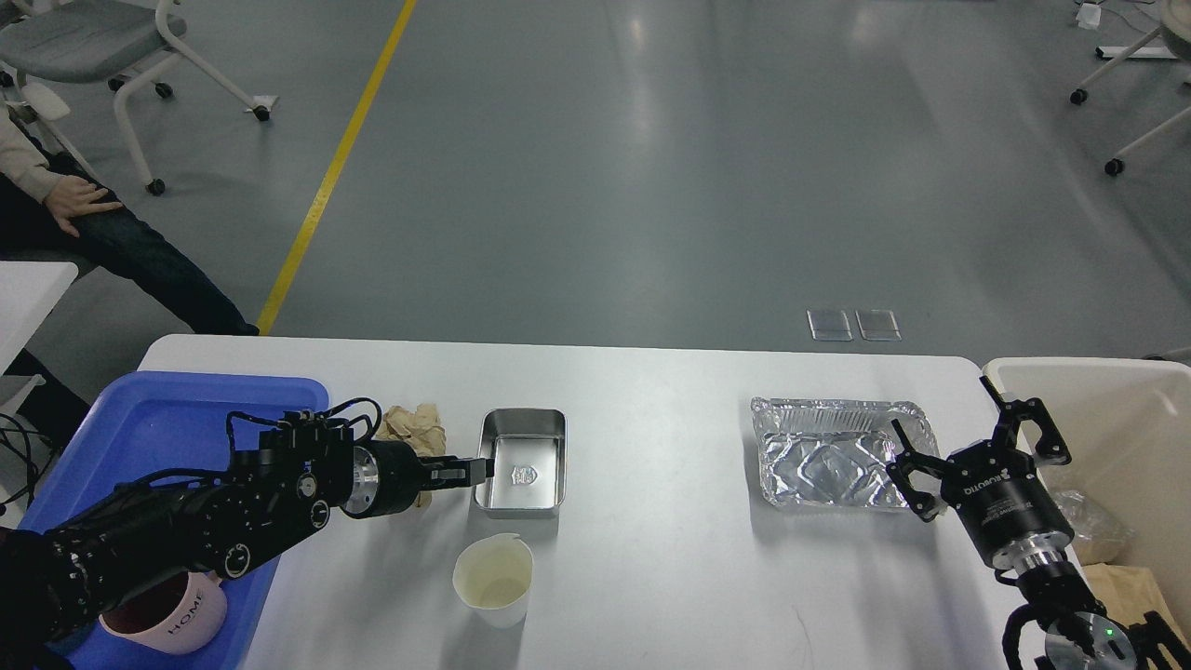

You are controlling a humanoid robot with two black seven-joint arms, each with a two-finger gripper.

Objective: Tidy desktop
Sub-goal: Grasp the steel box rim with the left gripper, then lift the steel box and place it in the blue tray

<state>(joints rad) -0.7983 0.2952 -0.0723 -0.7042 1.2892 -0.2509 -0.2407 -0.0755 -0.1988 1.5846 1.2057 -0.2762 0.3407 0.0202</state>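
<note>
White desktop (651, 419) fills your lower view. Your left gripper (479, 468) pinches the near-left rim of the steel tin (521, 462), whose long axis runs away from you. Your right gripper (977, 447) hangs open and empty beside the foil tray (837, 451).

"HOME" stands on the pink mug (177, 614); "ROBOTIQ" on the right end effector (977, 447).
</note>
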